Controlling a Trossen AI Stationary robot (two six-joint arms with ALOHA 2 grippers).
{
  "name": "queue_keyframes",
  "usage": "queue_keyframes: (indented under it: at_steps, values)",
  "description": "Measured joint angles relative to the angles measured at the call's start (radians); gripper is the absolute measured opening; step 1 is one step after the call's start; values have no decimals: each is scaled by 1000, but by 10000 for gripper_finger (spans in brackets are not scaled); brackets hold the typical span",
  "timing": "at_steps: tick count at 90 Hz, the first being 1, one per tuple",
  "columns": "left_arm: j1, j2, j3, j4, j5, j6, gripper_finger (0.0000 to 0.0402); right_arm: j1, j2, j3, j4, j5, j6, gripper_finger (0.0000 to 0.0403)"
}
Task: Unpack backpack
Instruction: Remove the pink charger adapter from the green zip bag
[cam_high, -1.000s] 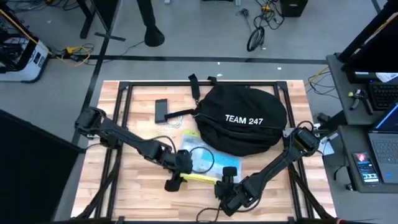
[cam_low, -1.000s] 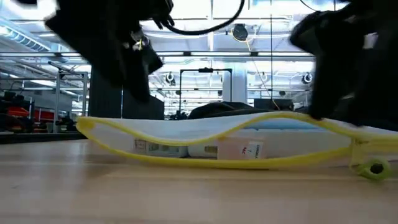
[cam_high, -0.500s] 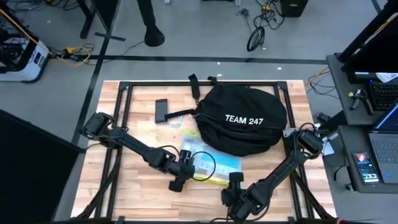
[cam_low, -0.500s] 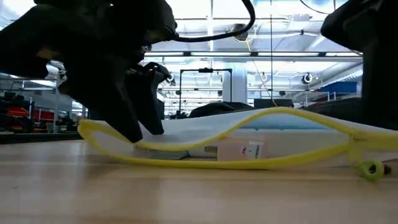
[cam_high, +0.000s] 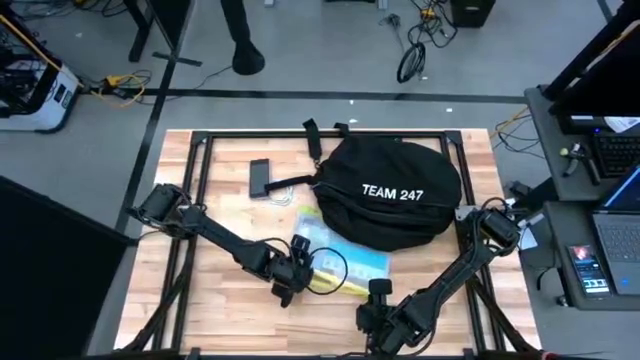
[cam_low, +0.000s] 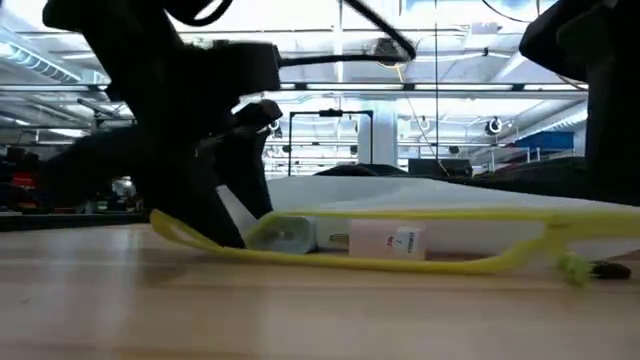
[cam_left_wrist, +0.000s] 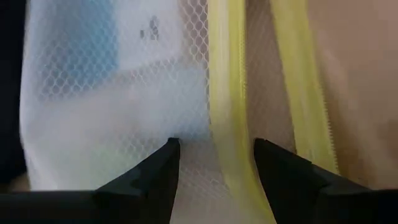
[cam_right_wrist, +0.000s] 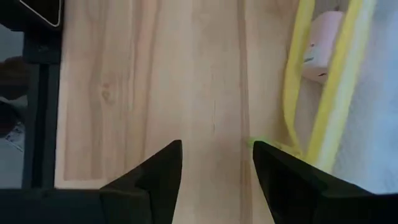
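Left gripper (cam_left_wrist: 211, 165): jaws spread astride the yellow zipper edge of the mesh pouch (cam_high: 338, 268), low on the tabletop (cam_high: 220, 290). Right gripper (cam_right_wrist: 214, 165): jaws spread, empty, beside the pouch's near corner. Backpack (cam_high: 390, 190) sits behind the pouch, at the tabletop's rear. Judgement: close squarely on the yellow edge, not loose mesh, before pulling. Pouch contents indistinct; backpack opening not visible.
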Motion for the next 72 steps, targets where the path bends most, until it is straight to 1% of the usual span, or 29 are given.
queue_keyframes:
  at_steps: [8,14,20,29,34,38,44,53,60,72]
  values:
    - [1,10,0,-4,-24,3,186,0,0,0,4,0,2,183]
    - [-1,12,0,-4,-47,-37,165,0,0,0,5,0,14,183]
    - [1,13,7,-7,-54,-91,124,0,0,0,6,0,29,183]
    - [2,10,41,-35,-51,-122,38,0,-2,0,-1,1,59,183]
    - [2,8,76,-50,-41,-123,14,0,-7,0,-8,5,80,183]
    - [2,6,106,-56,-37,-124,11,0,-13,1,-3,8,100,183]
    - [9,5,163,-108,-12,-123,6,-6,-23,1,9,10,135,183]
    - [36,5,241,-170,63,-143,2,-11,-44,1,50,32,193,183]
    - [66,4,278,-192,139,-163,1,-16,-53,2,106,85,243,183]
    - [102,4,319,-244,242,-171,1,-35,-40,2,183,208,327,183]
